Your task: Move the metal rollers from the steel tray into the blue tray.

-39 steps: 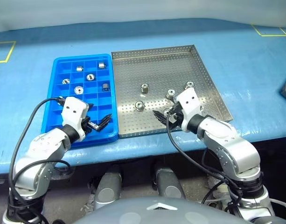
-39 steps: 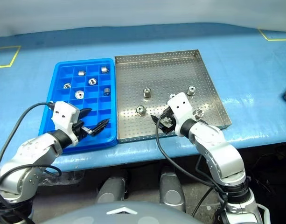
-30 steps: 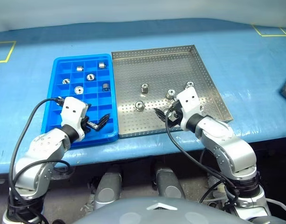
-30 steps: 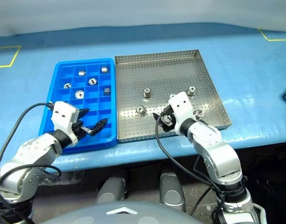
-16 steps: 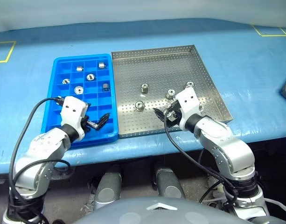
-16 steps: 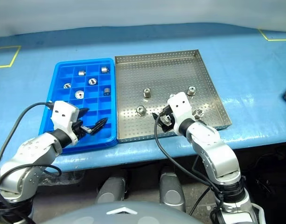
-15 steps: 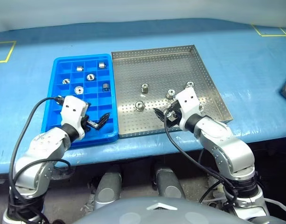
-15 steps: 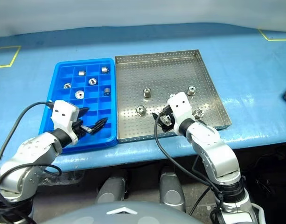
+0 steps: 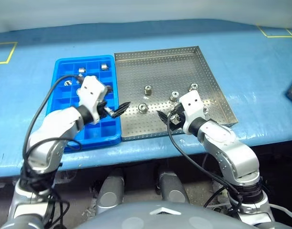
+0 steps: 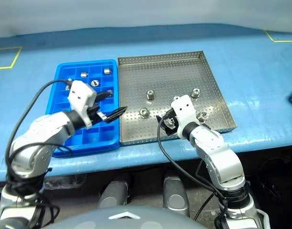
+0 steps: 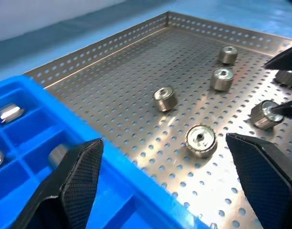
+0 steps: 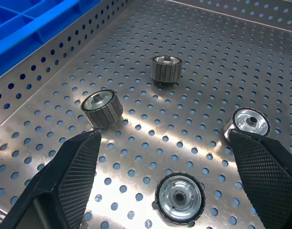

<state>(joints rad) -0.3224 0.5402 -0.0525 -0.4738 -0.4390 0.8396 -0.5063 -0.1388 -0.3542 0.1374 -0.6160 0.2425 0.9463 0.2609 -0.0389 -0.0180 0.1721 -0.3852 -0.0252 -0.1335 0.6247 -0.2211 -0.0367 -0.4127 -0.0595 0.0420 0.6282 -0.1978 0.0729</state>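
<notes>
Left eye view shows the left gripper (image 9: 118, 109) relocated from the near end of the blue tray (image 9: 61, 102) to the seam with the steel tray (image 9: 203, 67), its fingers spread wide and empty. The right gripper (image 9: 168, 116) holds its station above the steel tray's near area, fingers likewise released. Several metal rollers (image 11: 200, 140) remain on the perforated floor; others already sit in blue tray compartments. The left arm's shift suggests it is now approaching the nearest roller (image 9: 143, 108), so transfer is only partly complete.
</notes>
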